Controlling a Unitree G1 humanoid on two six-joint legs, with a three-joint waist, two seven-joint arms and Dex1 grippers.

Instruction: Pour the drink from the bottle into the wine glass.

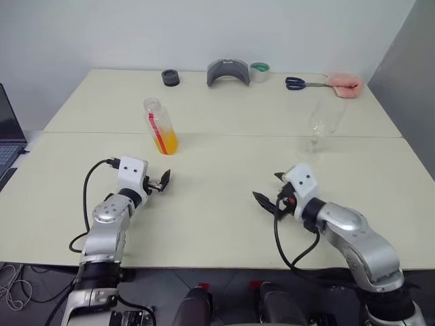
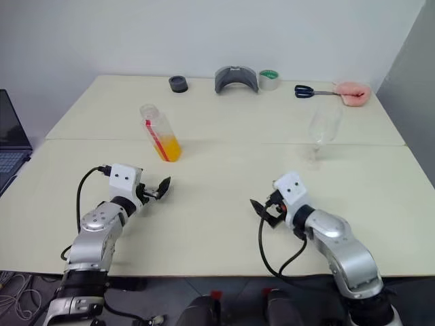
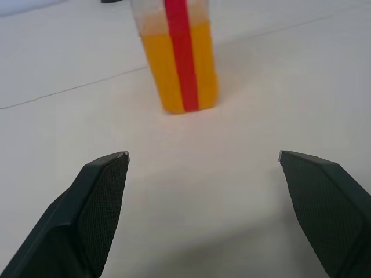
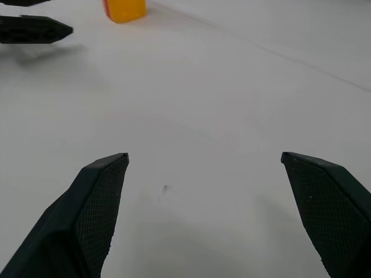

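Orange drink (image 1: 166, 142) fills the lower part of the uncapped bottle (image 1: 160, 126), upright on the table (image 1: 217, 197) just ahead of the left gripper (image 1: 163, 182). Wine glass (image 1: 321, 126) stands well apart, ahead of the right gripper (image 1: 270, 193). Both jaws wide, empty. Left should clamp mid-label, keep upright, tilt slowly over the rim.

The left wrist view crops the bottle (image 3: 179, 55) above its drink (image 3: 203, 69); its cap is unseen.
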